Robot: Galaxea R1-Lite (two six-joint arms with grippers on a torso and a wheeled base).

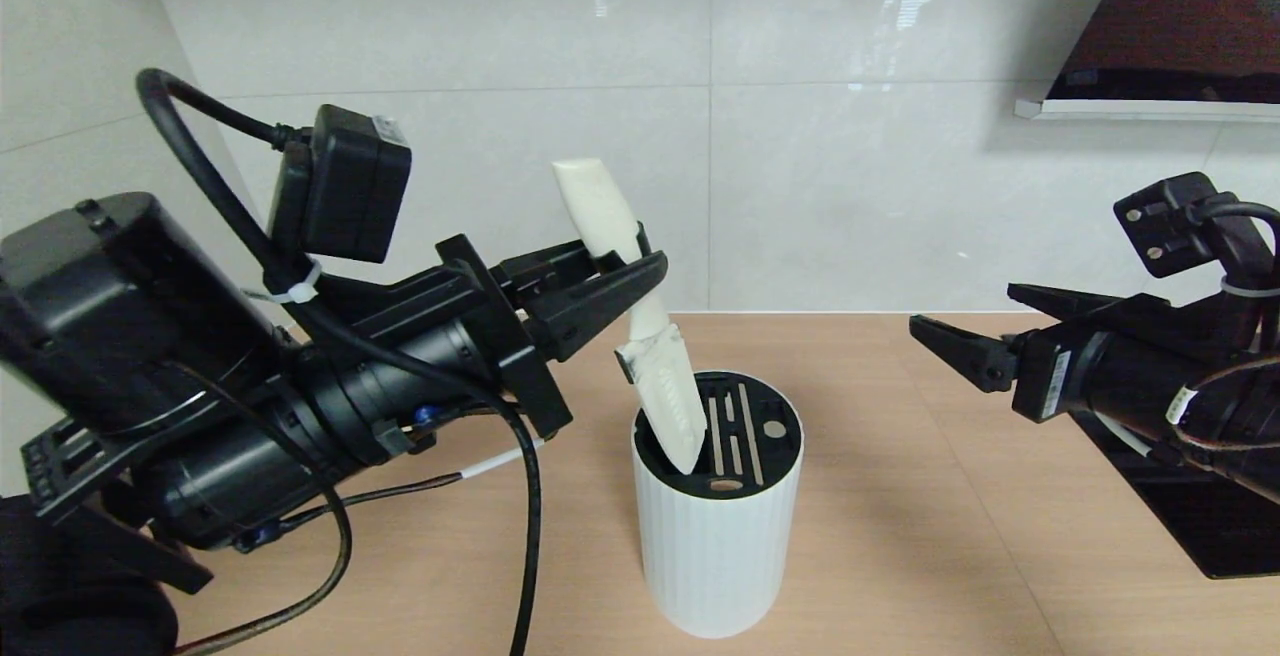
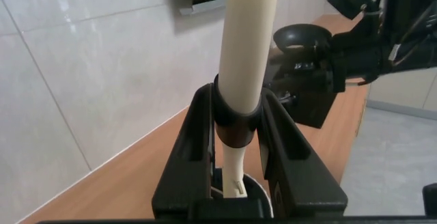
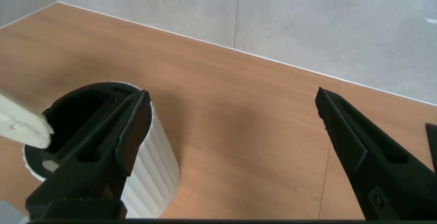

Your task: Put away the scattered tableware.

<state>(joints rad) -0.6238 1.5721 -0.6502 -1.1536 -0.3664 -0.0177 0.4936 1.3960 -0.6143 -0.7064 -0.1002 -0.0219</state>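
My left gripper [image 1: 625, 271] is shut on a white ceramic knife [image 1: 640, 321] by its cream handle [image 2: 247, 53], held nearly upright. The blade tip is just above the white ribbed knife holder [image 1: 718, 546] with its black slotted top [image 1: 740, 426]. In the right wrist view the holder [image 3: 153, 166] stands on the wooden counter with the blade [image 3: 24, 125] at its rim. My right gripper [image 1: 965, 326] hovers open to the right of the holder, above the counter, with nothing between its fingers [image 3: 362, 156].
The wooden counter [image 1: 900, 536] runs back to a white tiled wall. A black cooktop [image 1: 1210, 526] lies at the right edge, with a dark range hood [image 1: 1170, 26] above it. Cables hang from my left arm near the holder.
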